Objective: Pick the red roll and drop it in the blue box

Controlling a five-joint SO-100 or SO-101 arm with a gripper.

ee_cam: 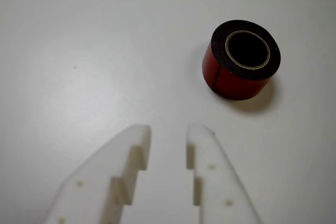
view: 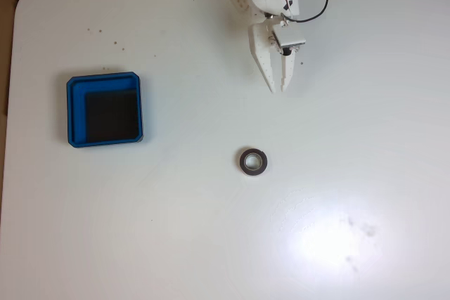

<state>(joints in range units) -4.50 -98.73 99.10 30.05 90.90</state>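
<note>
the white gripper [view: 278,88] hangs above the white table [view: 365,138] with nothing between its fingers. in the wrist view its two tips [ee_cam: 168,135] stand a little apart, a narrow slot of bare table showing between them, so it is parted slightly but not wide enough to go over anything yet.

the red roll [view: 253,161] lies flat on its end, ahead of the fingertips and well clear of them. in the wrist view it [ee_cam: 241,59] sits forward and off to the right of the tips, its dark top and hollow core facing up, the red side wall showing. lying that way, i'd say it wants a grasp across its wall, or one finger down the core, and the jaws would need to spread further first.

the blue box [view: 104,110] sits far off to the side of the gripper, left in the fixed view, well apart from the roll, with nothing on its black floor. i judge the job is at the approach, with nothing picked up so far. the arm would have to reach forward and shift sideways to centre on the roll.
</note>
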